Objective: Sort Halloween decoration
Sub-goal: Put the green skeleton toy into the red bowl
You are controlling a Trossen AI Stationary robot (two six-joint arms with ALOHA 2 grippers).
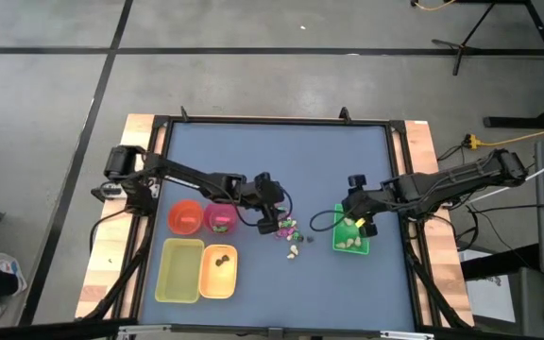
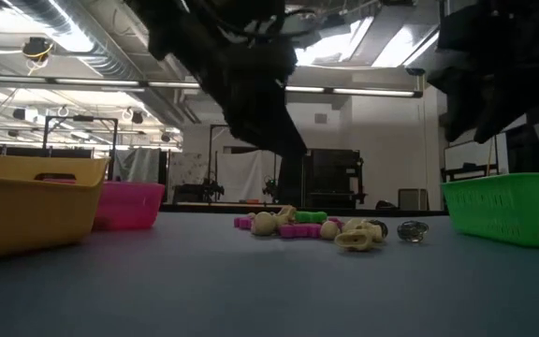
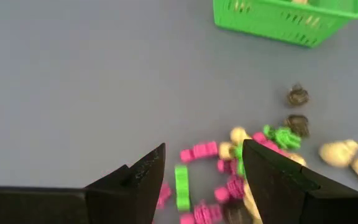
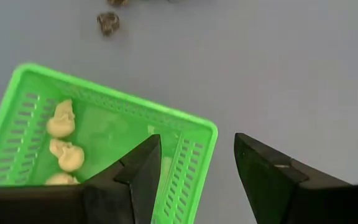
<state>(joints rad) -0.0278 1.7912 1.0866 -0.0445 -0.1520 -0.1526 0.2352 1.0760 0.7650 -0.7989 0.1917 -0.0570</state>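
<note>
The Halloween decoration is a small pile of magenta, green, cream and dark trinkets [image 1: 289, 231] lying loose on the blue table, also seen in the low view [image 2: 316, 227]. My left gripper [image 1: 274, 219] hovers open just over the pile's left side. Magenta and green pieces [image 3: 194, 163] show between its fingers, untouched. My right gripper [image 1: 359, 219] stands open above the far end of the green tray [image 4: 104, 127]. Cream skulls [image 4: 61, 119] lie in that tray.
An orange bowl [image 1: 185, 217] and a pink bowl [image 1: 220, 218] sit left of the pile. A yellow tray [image 1: 179, 269] and an orange-yellow tray [image 1: 218, 269] holding dark pieces stand near the front edge. Two dark trinkets [image 3: 298, 96] lie between the pile and the green tray.
</note>
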